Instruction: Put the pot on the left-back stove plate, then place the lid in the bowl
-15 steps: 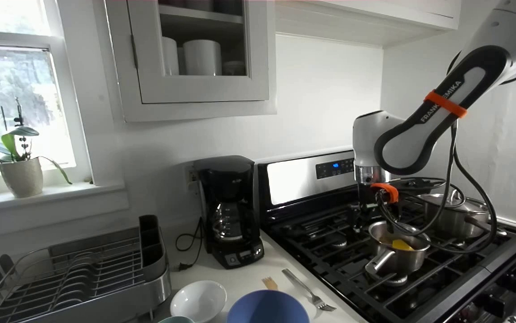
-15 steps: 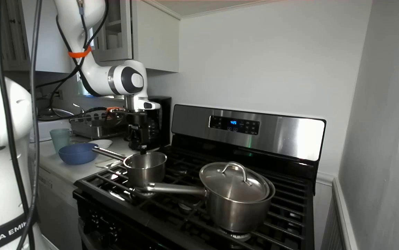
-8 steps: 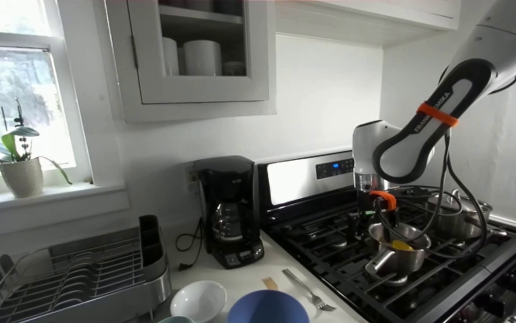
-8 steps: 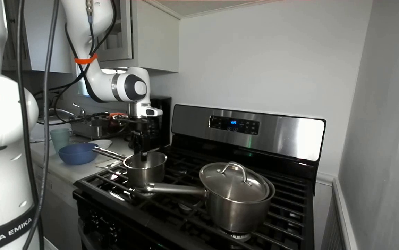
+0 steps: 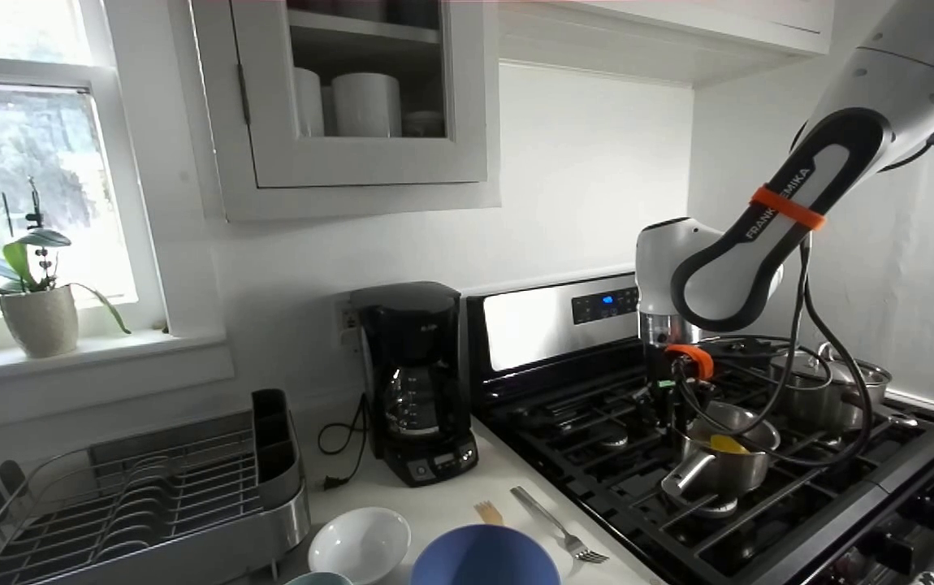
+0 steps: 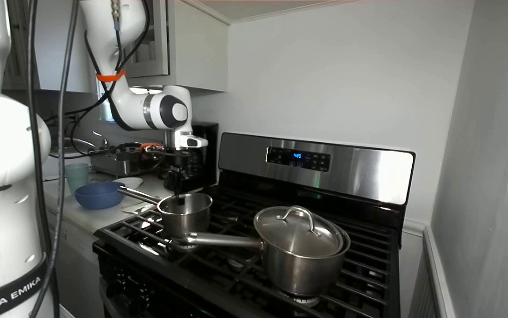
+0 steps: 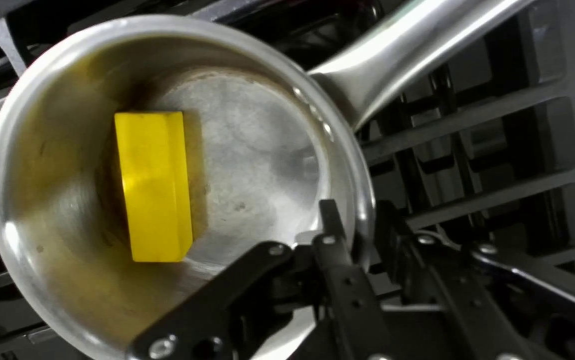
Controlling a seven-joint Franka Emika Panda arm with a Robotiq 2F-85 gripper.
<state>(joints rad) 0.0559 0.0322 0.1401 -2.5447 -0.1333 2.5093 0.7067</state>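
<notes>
Toward the lower right, in an exterior view, a small steel saucepan (image 5: 733,470) sits upright on the black cast-iron grate (image 7: 472,117) of a gas range (image 5: 528,333), directly above one burner (image 5: 717,510), its long straight handle (image 5: 690,473) pointing down and left. Through the wrist view I can see the black pincer (image 7: 357,205) pinching the saucepan's wall: one finger (image 7: 331,220) reaches down inside the rim, its mate stands outside, and the two are close together, the metal between them. A yellow block (image 7: 155,187) lies in the saucepan, left of centre, and the inner wall around it has a yellowish-golden tinge. Another burner (image 5: 615,440) shows through the grate farther back, nearer the lit control panel (image 5: 607,303).

Right of centre, in an exterior view, a larger steel pot (image 6: 302,271) stands on the same grate, its lid (image 6: 296,236) with the looped handle resting on top, a bit crooked. Along the bottom edge of the frame, in an exterior view, a blue bowl (image 5: 485,561) and a white bowl (image 5: 360,544) sit next to each other on the pale tabletop (image 5: 434,502), with a metal fork (image 5: 550,517) lying near the blue one. A black coffee maker (image 5: 414,341) stands higher up, beside the range, and the white Franka arm (image 5: 719,284) slants in from the upper right.
</notes>
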